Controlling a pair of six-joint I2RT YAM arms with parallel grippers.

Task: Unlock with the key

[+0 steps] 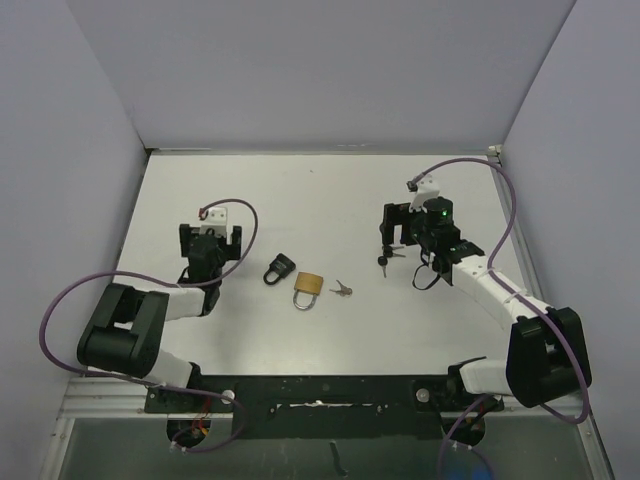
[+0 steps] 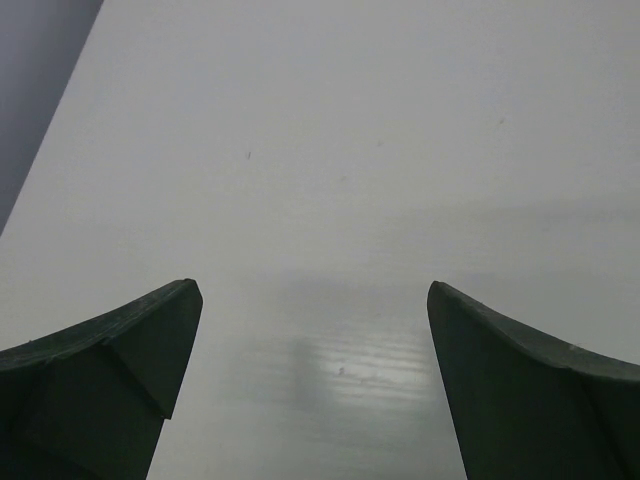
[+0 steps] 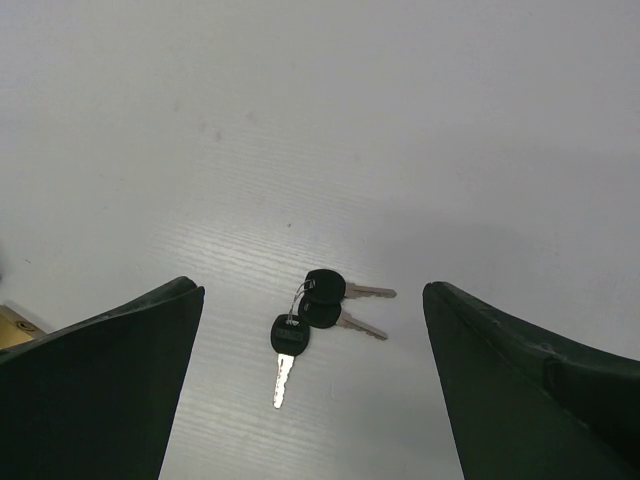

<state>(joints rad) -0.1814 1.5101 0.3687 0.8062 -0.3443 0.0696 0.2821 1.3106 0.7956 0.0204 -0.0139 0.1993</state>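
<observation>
A bunch of black-headed keys (image 3: 310, 318) on a wire ring lies flat on the white table, right between and below the fingers of my right gripper (image 3: 312, 292), which is open and holds nothing. In the top view these keys (image 1: 384, 260) lie just below the right gripper (image 1: 400, 238). A brass padlock (image 1: 308, 289) with its shackle toward the near edge lies mid-table; its corner (image 3: 14, 326) shows at the left edge of the right wrist view. A black padlock (image 1: 279, 269) lies just left of it. My left gripper (image 1: 211, 233) is open over bare table (image 2: 330, 200).
A small pair of silver keys (image 1: 342, 290) lies just right of the brass padlock. Grey walls close off the left, back and right of the table. Purple cables loop from both arms.
</observation>
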